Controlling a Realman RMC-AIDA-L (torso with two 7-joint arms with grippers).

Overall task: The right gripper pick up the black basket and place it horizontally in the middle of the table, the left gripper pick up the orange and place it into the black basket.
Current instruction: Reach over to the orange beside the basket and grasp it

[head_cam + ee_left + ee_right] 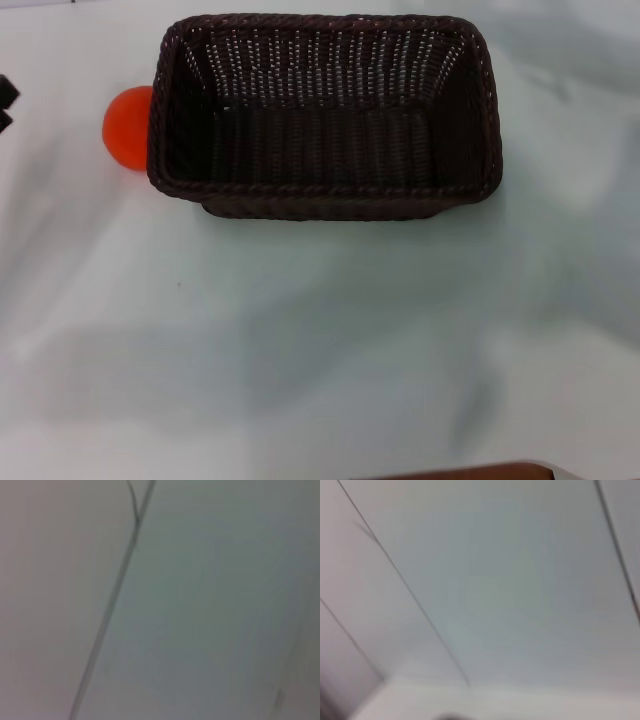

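The black basket (322, 115) stands upright on the table (320, 340), lying crosswise at the far middle of the head view, and it is empty. The orange (127, 126) sits on the table right against the basket's left end, partly hidden by the rim. A small black part of my left gripper (5, 105) shows at the left edge of the head view, a little left of the orange and apart from it. My right gripper is out of view. Both wrist views show only a pale blurred surface with thin dark lines.
A brown edge (470, 472) shows at the bottom of the head view, right of centre. Bare table lies in front of the basket and to its right.
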